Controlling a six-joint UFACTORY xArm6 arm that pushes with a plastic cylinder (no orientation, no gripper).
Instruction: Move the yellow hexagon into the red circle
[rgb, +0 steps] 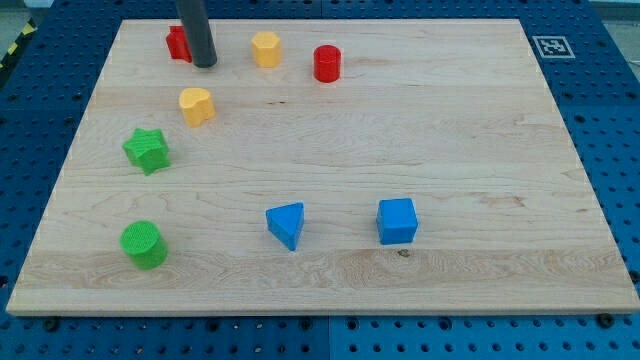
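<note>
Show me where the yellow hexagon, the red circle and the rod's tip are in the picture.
yellow hexagon (266, 47): camera view, on its top face.
red circle (327, 62): camera view, on its top and front side.
my tip (204, 64): camera view, the rod's very end, beside another red block (177, 43).

Bright, even light; sharp focus.

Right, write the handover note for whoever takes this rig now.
My tip sits at the view's top left, just right of the red block, left of the yellow hexagon. The red circle stands right of the hexagon, a gap between them. Done: nothing, hexagon not yet touched. Left: push it rightward into the circle. A second yellow block lies below my tip; leave it.
</note>
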